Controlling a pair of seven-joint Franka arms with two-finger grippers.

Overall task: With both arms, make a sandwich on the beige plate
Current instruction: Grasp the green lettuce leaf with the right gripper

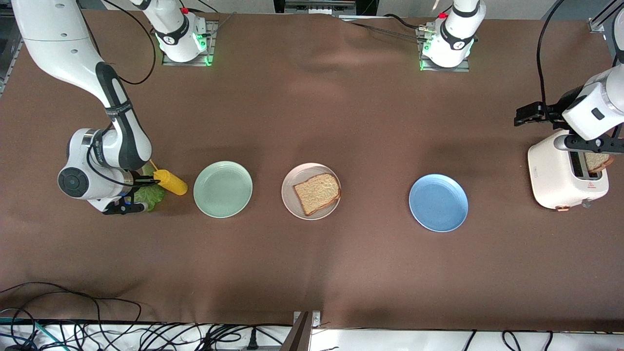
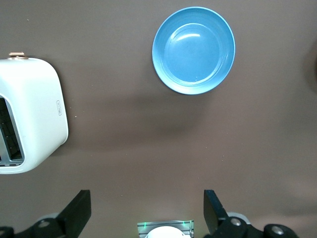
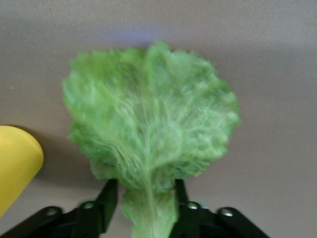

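Observation:
The beige plate sits mid-table with one slice of toast lying on it. A second slice pokes out of the white toaster. My left gripper hangs over the toaster, open and empty; in the left wrist view its fingers stand wide apart. The green lettuce leaf lies flat on the table at the right arm's end. My right gripper is low over it, its fingers on either side of the leaf's stem, one touching, the other a sliver off.
A yellow squeeze bottle lies right beside the lettuce and the right gripper. A mint-green plate stands between it and the beige plate. A blue plate lies between the beige plate and the toaster.

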